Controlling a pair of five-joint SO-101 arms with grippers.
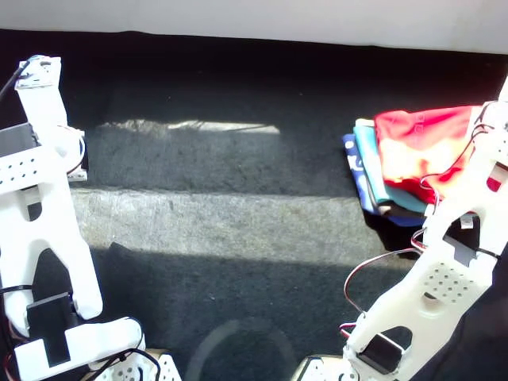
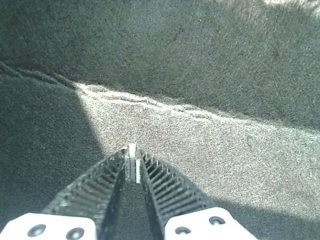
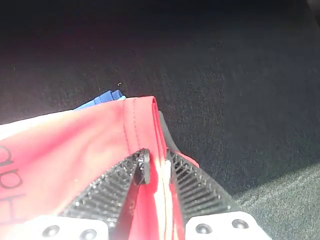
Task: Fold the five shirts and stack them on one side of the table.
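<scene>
A stack of folded shirts lies at the table's right side. A red shirt (image 1: 421,147) is on top, with teal (image 1: 367,155), blue (image 1: 353,163) and dark (image 1: 390,211) layers showing beneath it. My right gripper (image 1: 487,125) hangs over the stack's right part. In the right wrist view this gripper (image 3: 159,167) is part open around the edge of the red shirt (image 3: 75,150), and a blue shirt's corner (image 3: 103,97) pokes out beyond. My left gripper (image 2: 131,162) is shut with nothing in it, over bare cloth at the far left (image 1: 37,73).
A dark grey felt cover (image 1: 238,206) spans the table, with a sunlit band and a low crease (image 2: 165,107) across it. The arms' white bases (image 1: 87,349) stand at the near edge. A pale wall (image 1: 254,16) runs behind.
</scene>
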